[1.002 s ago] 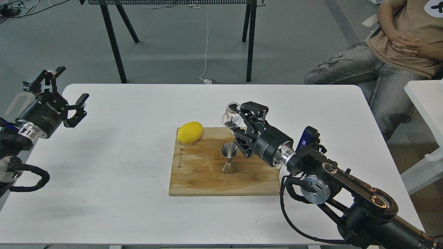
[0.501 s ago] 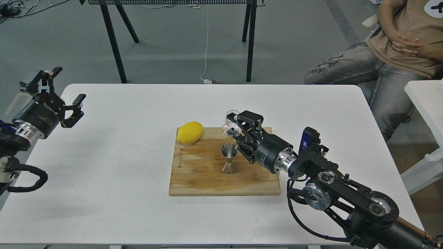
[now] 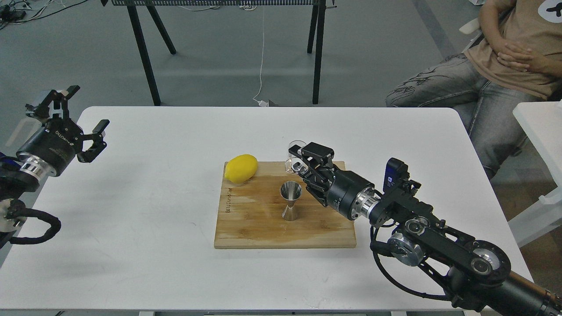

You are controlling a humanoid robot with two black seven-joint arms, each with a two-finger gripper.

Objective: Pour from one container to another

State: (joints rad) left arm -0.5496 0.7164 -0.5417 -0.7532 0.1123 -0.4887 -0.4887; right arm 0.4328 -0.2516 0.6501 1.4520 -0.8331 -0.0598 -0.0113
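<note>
While your right hand (image 3: pixel 303 164) grips the clear glass cup (image 3: pixel 295 154) tilted in the air above the steel jigger (image 3: pixel 290 201), the step looks like pouring | next: keep the cup tilted over the jigger | cup: small, transparent, contents unclear | left hand (image 3: pixel 77 120): open, idle, well apart.

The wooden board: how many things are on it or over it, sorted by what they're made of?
Fruit: 1, the lemon
Metal: 1, the steel jigger
Glass: 1, the clear glass cup, held in the right gripper over the wooden board
Total: 3
</note>
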